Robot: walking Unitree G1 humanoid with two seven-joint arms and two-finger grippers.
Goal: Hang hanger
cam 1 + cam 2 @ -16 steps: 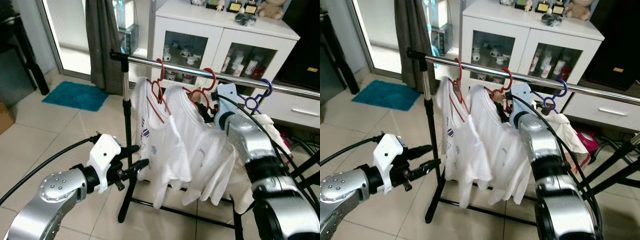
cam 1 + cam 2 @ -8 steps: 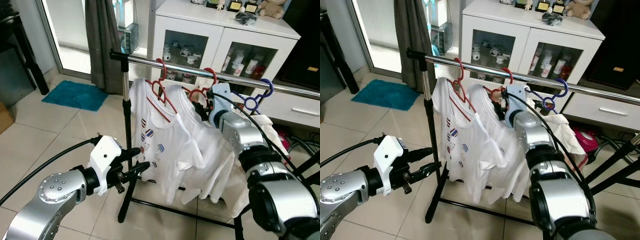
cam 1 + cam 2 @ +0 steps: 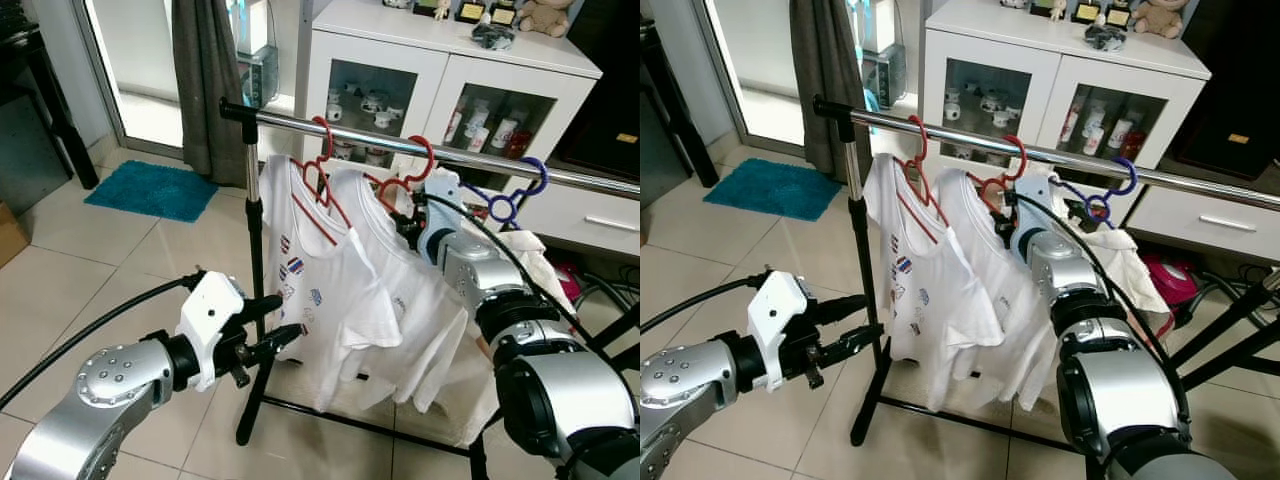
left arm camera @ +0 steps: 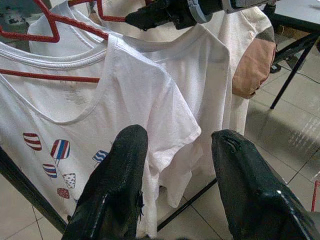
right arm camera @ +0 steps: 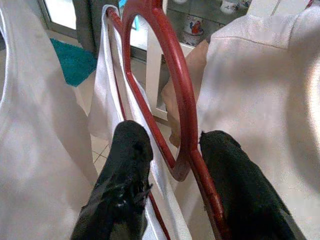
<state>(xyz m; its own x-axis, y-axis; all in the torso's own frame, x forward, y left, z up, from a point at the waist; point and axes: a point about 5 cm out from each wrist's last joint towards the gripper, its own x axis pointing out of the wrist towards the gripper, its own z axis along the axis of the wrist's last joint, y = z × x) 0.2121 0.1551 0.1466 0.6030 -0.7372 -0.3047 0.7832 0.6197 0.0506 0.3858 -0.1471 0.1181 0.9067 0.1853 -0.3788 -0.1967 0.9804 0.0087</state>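
On rail (image 3: 330, 126), red hanger (image 5: 172, 95) between right fingers (image 5: 125, 165), parted.

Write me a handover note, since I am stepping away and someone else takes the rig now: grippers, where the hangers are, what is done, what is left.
Right gripper: open, its black fingers either side of a red plastic hanger, up by the chrome rail; grip not closed.
Left gripper: open, holding nothing, low beside the rack's black upright post, facing the white T-shirt with small printed emblems.
Done: two red hangers with white shirts have their hooks over the rail; a purple hanger with a cream garment hangs further to the robot's right.
Left: confirm the hanger by the right gripper sits fully on the rail, then withdraw that arm without snagging the shirts.
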